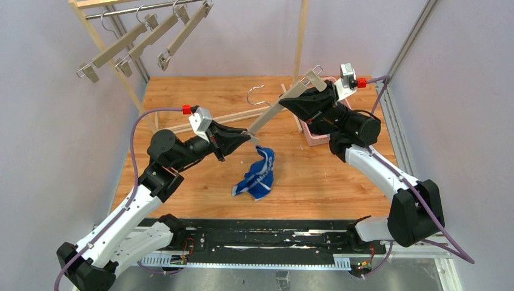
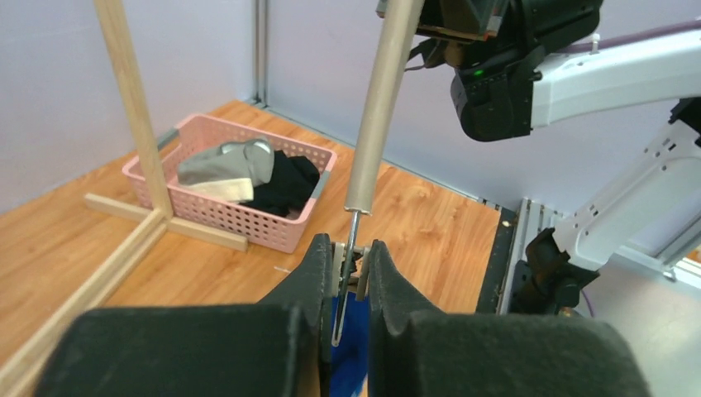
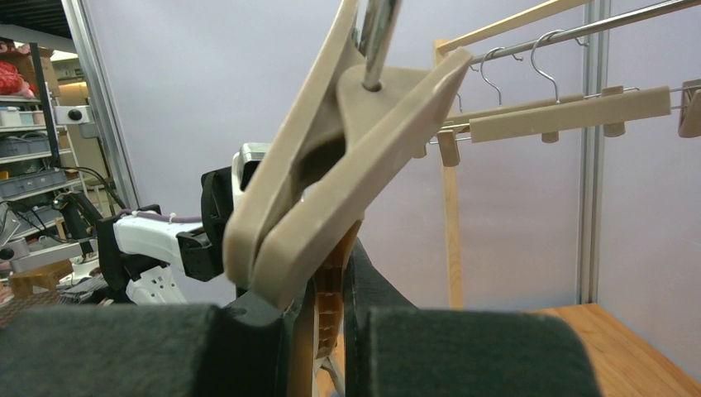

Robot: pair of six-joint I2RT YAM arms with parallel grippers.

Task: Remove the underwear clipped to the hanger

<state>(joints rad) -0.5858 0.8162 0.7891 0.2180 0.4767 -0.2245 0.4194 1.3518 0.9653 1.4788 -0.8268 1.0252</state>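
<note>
My two grippers hold a beige clip hanger (image 1: 273, 112) tilted between them above the table. My left gripper (image 1: 250, 138) is shut on the hanger's lower clip (image 2: 350, 252), squeezing it. The bright blue underwear (image 1: 257, 176) is in the air right below, its top corner reaching up to that clip. It shows as blue cloth (image 2: 351, 339) under the clip in the left wrist view; I cannot tell whether it is still pinched. My right gripper (image 1: 296, 95) is shut on the hanger's bar next to the upper clip (image 3: 347, 157). The grey underwear (image 2: 227, 161) and the black underwear (image 2: 285, 182) lie in the pink basket (image 2: 207, 217).
The pink basket (image 1: 312, 138) stands at the back right, mostly hidden by my right arm. A wooden rack post (image 1: 300, 36) and its base bars (image 1: 206, 121) cross the back of the table. Three empty clip hangers (image 1: 145, 39) hang on the rail at the top left.
</note>
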